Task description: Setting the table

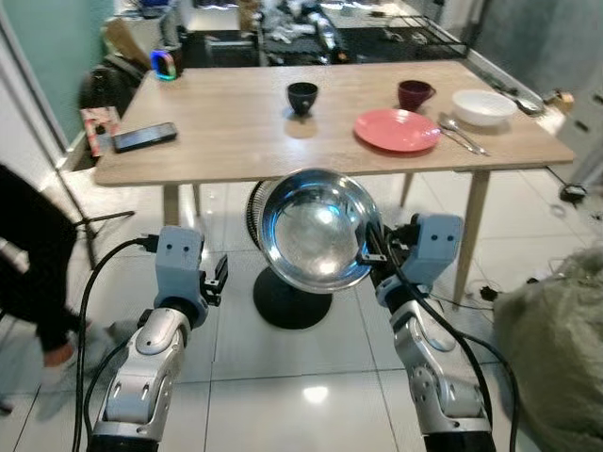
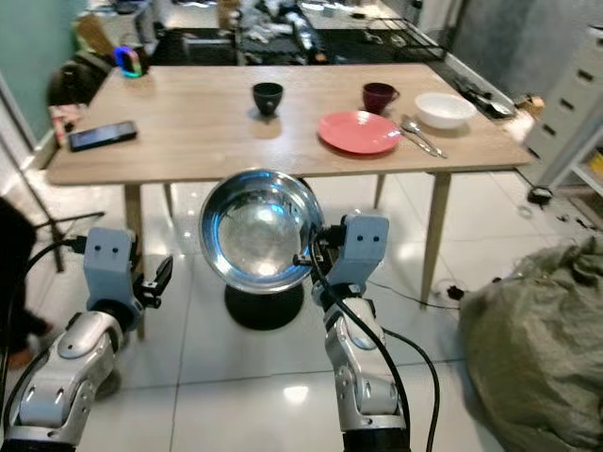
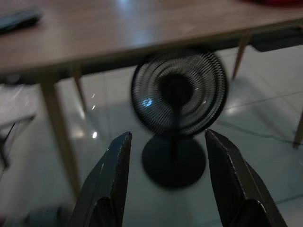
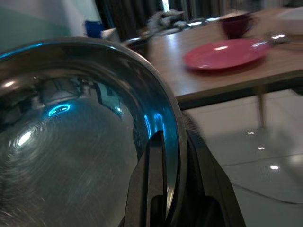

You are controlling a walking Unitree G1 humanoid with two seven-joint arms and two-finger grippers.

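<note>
My right gripper (image 1: 369, 256) is shut on the rim of a shiny steel bowl (image 1: 316, 229), held tilted in front of the wooden table (image 1: 236, 132), below its front edge. The right wrist view has one finger inside the steel bowl (image 4: 85, 142) and one outside its rim. On the table stand a pink plate (image 1: 397, 129), a white bowl (image 1: 483, 106), a maroon cup (image 1: 414, 93), a black cup (image 1: 302, 97) and spoons (image 1: 462, 135). My left gripper (image 1: 222, 280) is open and empty, low at the left; its fingers (image 3: 111, 175) point at a floor fan (image 3: 179, 94).
A phone (image 1: 144, 137) lies at the table's left end. The black floor fan (image 1: 287, 301) stands under the table's front edge behind the bowl. A person's leg (image 1: 38, 273) is at the left. A grey-green sack (image 1: 556, 358) lies on the tiled floor at the right.
</note>
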